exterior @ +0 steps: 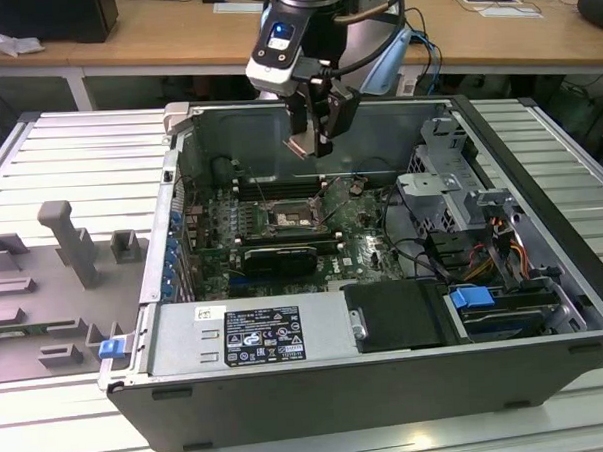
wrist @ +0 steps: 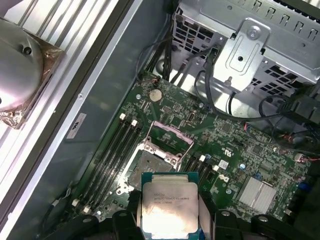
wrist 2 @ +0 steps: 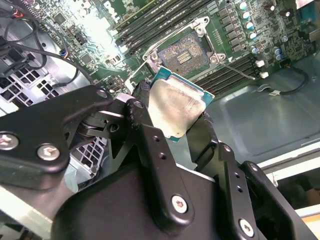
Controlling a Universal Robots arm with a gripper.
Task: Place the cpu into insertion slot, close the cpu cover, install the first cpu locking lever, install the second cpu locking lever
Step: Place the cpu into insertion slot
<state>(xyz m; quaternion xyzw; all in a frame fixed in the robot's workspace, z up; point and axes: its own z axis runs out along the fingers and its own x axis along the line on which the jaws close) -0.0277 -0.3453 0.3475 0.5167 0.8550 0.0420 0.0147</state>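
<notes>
Hand clamps the cpu by opposite edges above the insertion slot. Likely light, stiff, fragile; edges suit.

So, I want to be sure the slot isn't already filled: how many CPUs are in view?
1: the cpu, held in the gripper over the board. The insertion slot is open and looks empty, so none hides there.

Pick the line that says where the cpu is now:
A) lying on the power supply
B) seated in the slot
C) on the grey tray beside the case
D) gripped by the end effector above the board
D: the cpu is clamped in the end effector, in the air above the bare slot.
</notes>
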